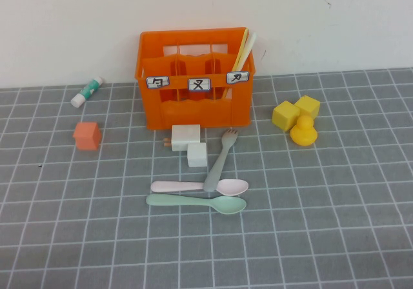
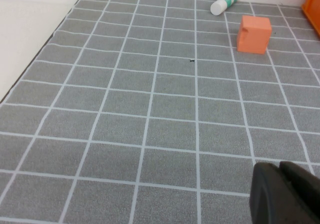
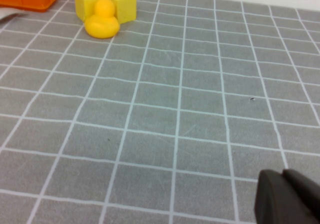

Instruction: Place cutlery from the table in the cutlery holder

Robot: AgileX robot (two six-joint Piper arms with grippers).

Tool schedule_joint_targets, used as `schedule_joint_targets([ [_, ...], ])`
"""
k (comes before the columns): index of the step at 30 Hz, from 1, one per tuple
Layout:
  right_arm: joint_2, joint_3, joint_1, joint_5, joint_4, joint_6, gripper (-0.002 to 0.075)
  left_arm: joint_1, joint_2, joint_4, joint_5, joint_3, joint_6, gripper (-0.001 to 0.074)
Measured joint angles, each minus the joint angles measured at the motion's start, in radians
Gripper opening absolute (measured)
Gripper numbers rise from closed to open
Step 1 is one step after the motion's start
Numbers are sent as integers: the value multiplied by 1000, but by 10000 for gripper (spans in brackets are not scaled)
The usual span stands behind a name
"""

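The left gripper (image 2: 287, 194) hangs over bare table (image 1: 77, 237) on the left, fingers pressed together, holding nothing. The orange crate (image 1: 195, 105) stands at the back; yellow sticks (image 1: 244, 49) lean in its right compartment. In front lie the pink spoon (image 1: 193, 186), green spoon (image 1: 193, 202) and grey fork (image 1: 219, 163). The right gripper (image 3: 290, 196) is likewise closed and empty.
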Motion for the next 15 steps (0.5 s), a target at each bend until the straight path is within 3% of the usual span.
schedule_joint_targets([
  [8,0,0,0,0,47,31,-3,0,0,0,0,0,0,-1],
  [10,0,2,0,4,178,90,-3,0,0,0,0,0,0,-1],
  [15,0,6,0,-6,705,283,-3,0,0,0,0,0,0,-1],
])
